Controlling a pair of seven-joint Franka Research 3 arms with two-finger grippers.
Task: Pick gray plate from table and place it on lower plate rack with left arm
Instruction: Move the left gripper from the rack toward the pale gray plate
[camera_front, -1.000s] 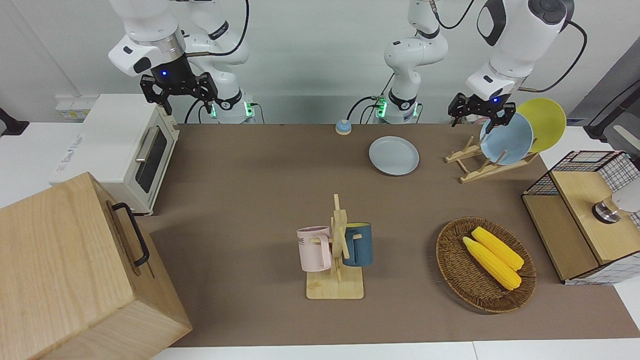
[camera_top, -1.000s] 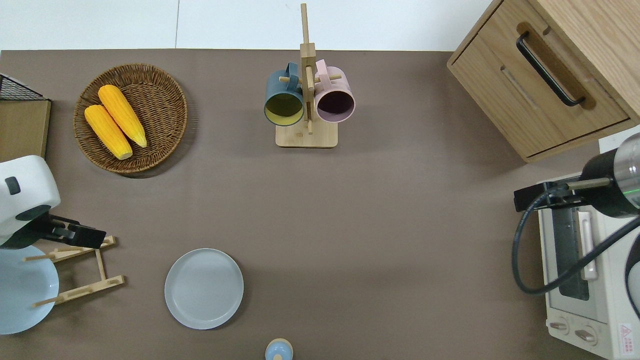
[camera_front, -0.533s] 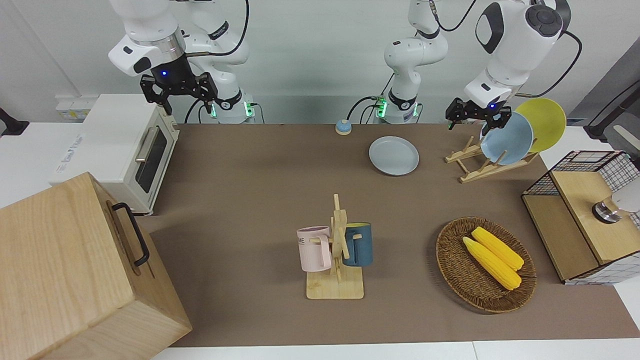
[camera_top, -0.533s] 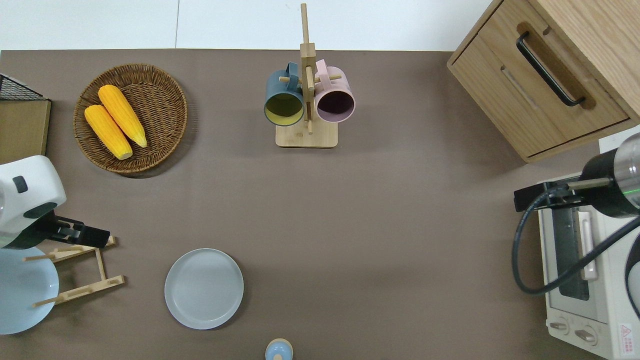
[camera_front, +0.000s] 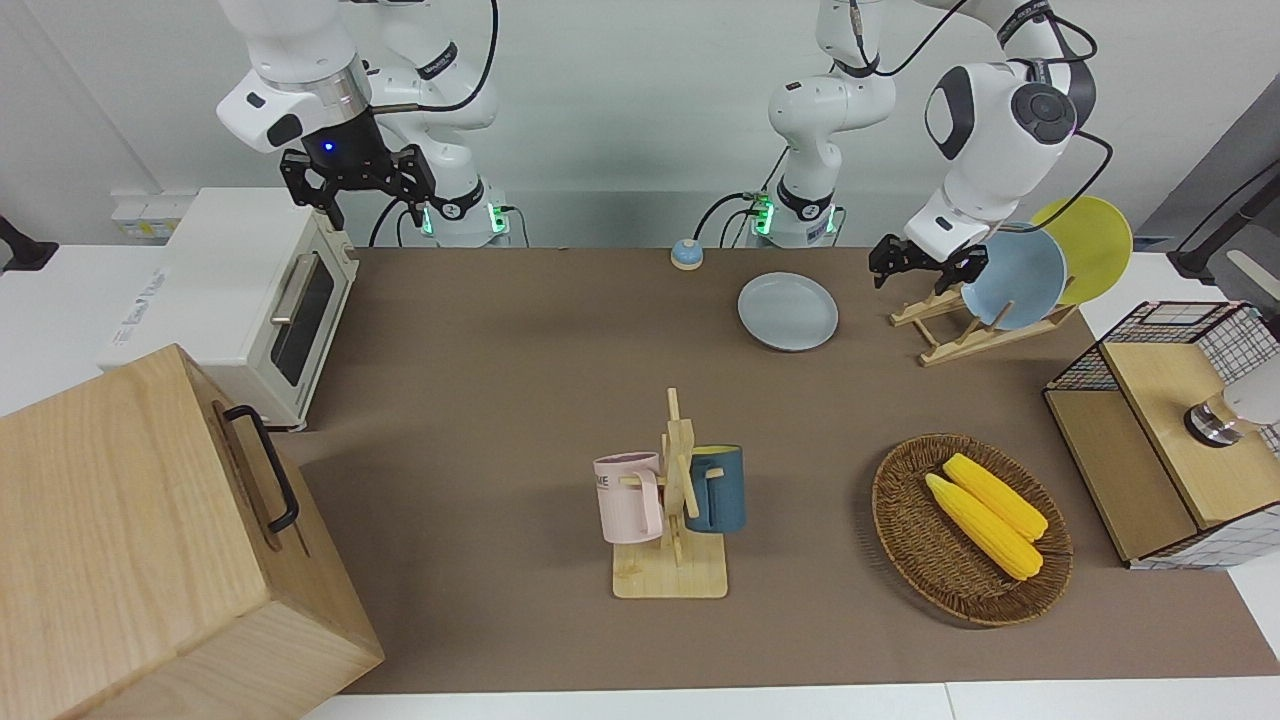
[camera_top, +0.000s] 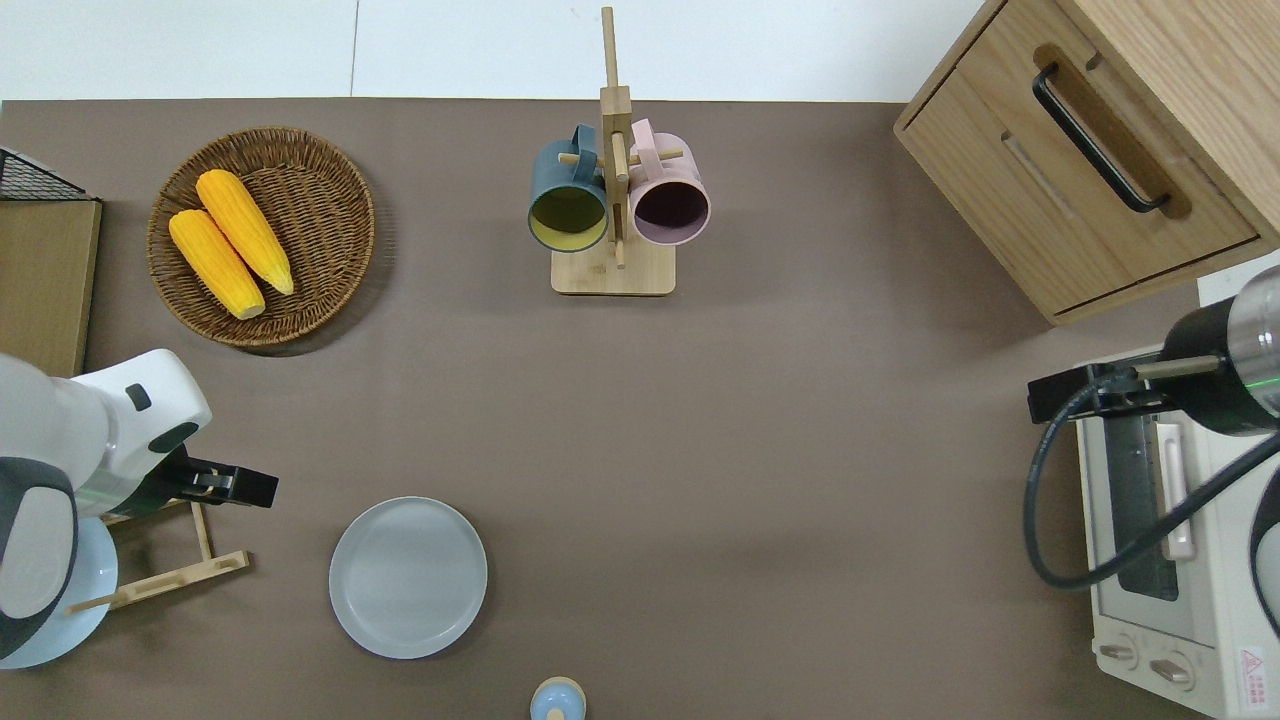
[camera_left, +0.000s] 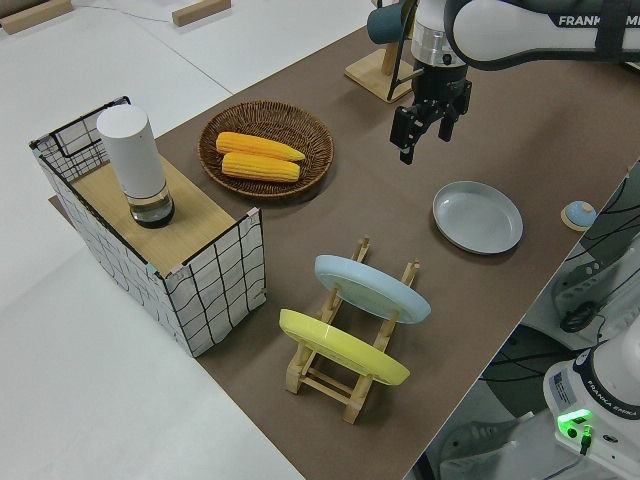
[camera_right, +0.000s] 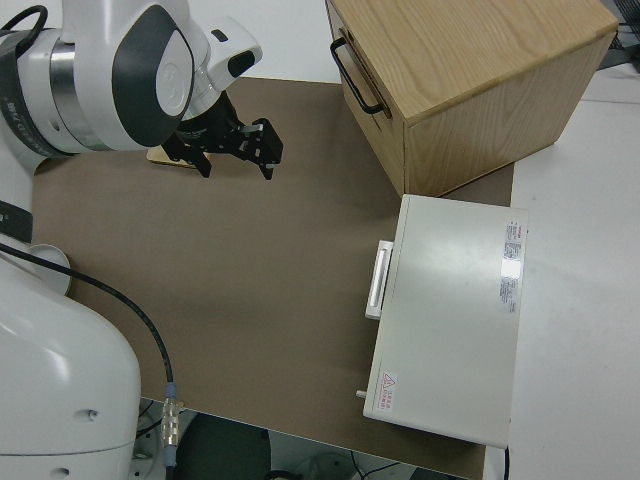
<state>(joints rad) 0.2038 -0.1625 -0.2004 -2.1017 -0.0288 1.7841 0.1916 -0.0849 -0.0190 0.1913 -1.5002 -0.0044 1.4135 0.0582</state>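
On the table (camera_top: 760, 450), the rack (camera_top: 129, 594) is seen at the left arm's end, with the gray plate (camera_top: 408, 577) lying flat beside it. The left gripper (camera_top: 262, 489), fingers spread and empty, is held over the rack's end toward the plate; the right arm is parked.

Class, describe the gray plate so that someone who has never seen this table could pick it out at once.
Start at the wooden plate rack near the left arm's end of the brown table. Beside it, toward the table's middle, the gray plate lies flat on the tabletop. Unlike the blue plate and yellow plate, it is pale gray and not standing in the rack.
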